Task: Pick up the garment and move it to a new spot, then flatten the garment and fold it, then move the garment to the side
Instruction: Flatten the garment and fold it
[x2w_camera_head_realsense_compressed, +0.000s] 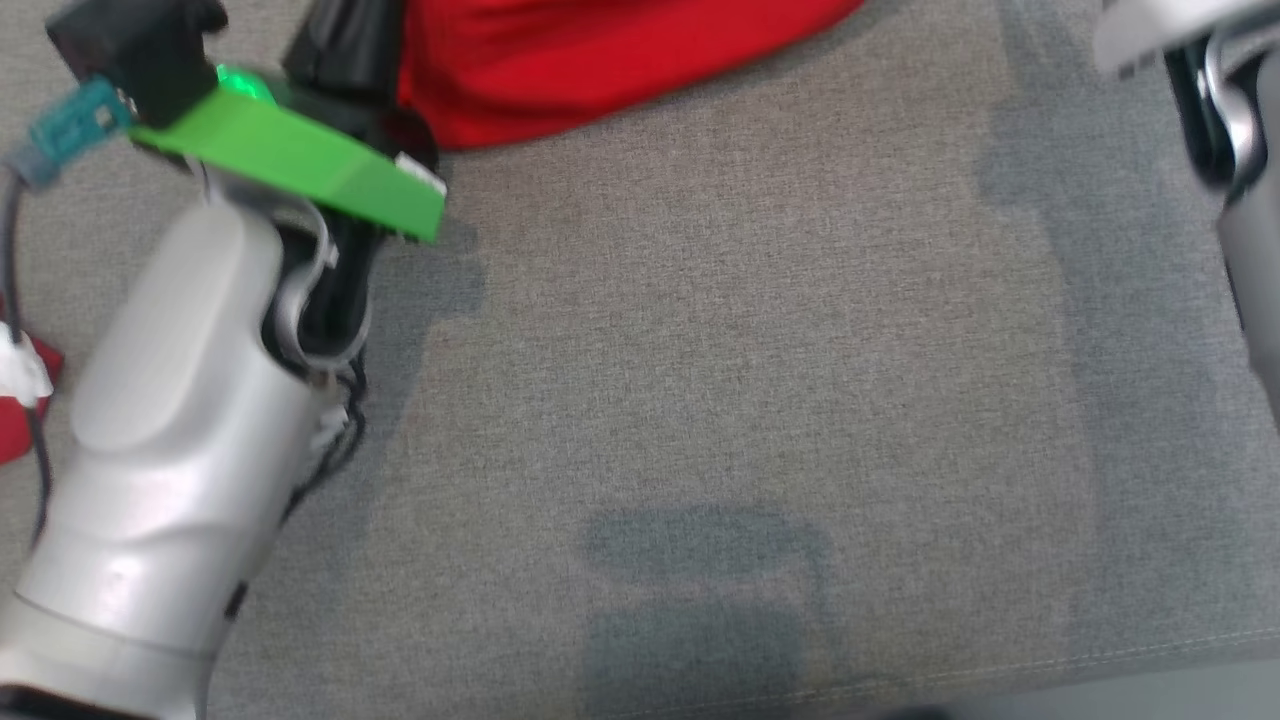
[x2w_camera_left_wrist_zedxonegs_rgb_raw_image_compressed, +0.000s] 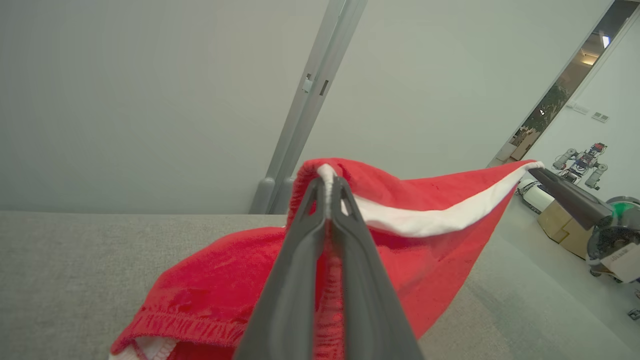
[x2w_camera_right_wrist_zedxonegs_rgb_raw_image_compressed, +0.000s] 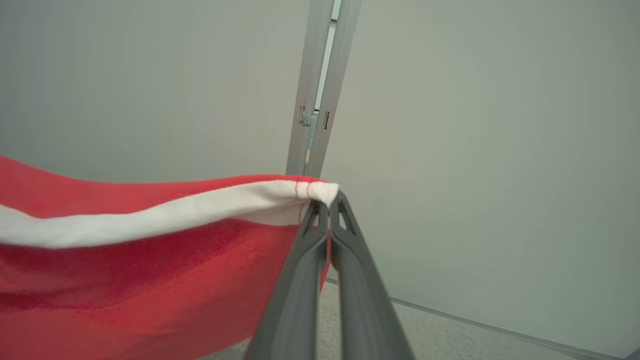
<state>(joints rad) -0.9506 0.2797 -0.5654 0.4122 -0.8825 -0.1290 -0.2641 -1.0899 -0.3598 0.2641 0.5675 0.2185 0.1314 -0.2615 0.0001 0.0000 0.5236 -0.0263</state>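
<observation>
Left claw (x2w_camera_left_wrist_zedxonegs_rgb_raw_image_compressed: 327, 184) and right claw (x2w_camera_right_wrist_zedxonegs_rgb_raw_image_compressed: 327, 201) both clamped tight on white-banded edge of red garment (x2w_camera_left_wrist_zedxonegs_rgb_raw_image_compressed: 225, 280).
Edge stretches between the two claws, raised; garment's lower part sags onto gray fabric surface (x2w_camera_head_realsense_compressed: 760, 350), pale wall (x2w_camera_right_wrist_zedxonegs_rgb_raw_image_compressed: 475, 125) behind.

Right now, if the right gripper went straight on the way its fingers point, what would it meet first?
The right gripper, shut on the white hem of the red garment, points at the grey metal post in the pale wall. Nothing else seems to lie between, though depth is unclear.
</observation>
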